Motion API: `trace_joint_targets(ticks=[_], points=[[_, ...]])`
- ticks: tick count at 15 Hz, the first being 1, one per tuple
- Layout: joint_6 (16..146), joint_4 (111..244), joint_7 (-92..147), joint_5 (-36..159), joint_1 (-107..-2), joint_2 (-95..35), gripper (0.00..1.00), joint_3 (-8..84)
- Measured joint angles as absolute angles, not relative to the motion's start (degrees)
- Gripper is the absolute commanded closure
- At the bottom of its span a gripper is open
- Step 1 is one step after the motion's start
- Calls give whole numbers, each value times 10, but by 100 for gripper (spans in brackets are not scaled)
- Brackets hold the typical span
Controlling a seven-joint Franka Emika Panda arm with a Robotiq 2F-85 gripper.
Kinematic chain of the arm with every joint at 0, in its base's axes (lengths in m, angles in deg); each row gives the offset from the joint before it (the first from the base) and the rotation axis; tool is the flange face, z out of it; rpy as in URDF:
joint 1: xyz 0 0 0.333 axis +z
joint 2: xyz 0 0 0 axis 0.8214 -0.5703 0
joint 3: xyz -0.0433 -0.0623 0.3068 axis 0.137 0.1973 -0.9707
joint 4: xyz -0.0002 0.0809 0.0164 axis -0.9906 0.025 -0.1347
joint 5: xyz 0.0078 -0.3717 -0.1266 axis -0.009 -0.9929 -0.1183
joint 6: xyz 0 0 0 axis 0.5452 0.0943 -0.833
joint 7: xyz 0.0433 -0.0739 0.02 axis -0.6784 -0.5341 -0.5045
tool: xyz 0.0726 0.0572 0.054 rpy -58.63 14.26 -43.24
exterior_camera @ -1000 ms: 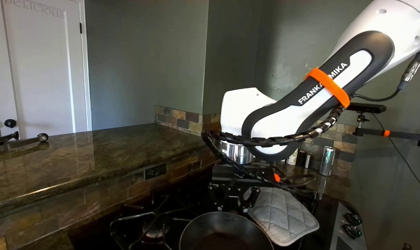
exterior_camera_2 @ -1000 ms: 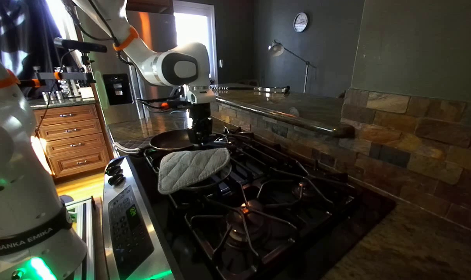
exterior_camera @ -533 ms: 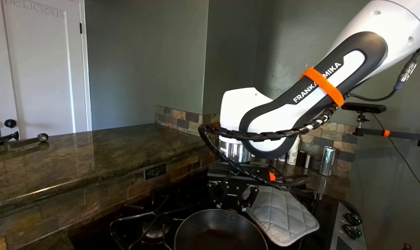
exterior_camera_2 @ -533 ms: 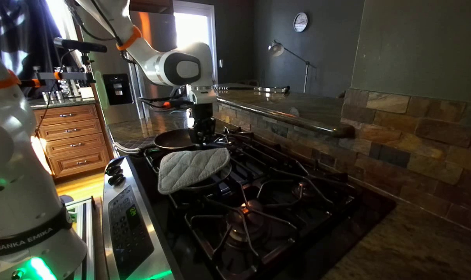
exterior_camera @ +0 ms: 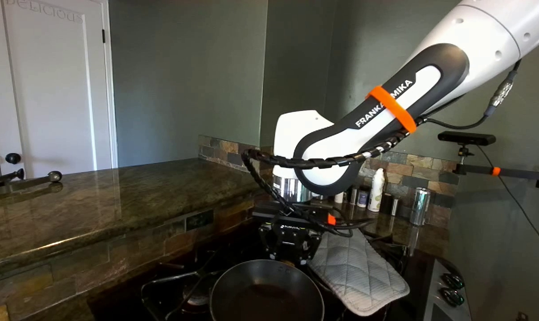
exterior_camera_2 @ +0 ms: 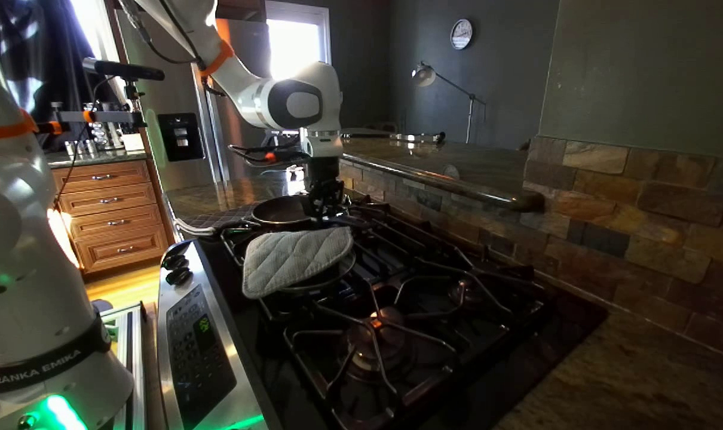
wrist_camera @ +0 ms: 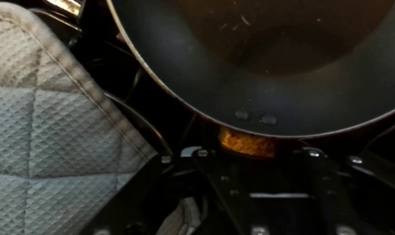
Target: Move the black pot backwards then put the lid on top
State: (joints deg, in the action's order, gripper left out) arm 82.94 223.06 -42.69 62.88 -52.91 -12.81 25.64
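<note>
My jaws pinch the handle (wrist_camera: 246,144) of the black pot (exterior_camera: 267,290) just past them; I guess this is the moving step, so next: slide gently, let go, reach for the lid beside them

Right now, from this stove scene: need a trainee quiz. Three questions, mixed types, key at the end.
1. True or false: the white quilted pad lies beside the black pot, not over it.

2. Multiple choice: what are the fingers closed around?
A) A stove knob
B) The pot's handle
C) The wall clock

3. Fill in the blank: the band wrapped around the arm is coloured ____.

Key: 1. True; 2. B; 3. orange
</note>
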Motion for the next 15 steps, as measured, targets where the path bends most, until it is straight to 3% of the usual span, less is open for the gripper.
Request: trace_joint_targets(ticks=[15], points=[[796,2088,-455,590,-518,-224,77,290]])
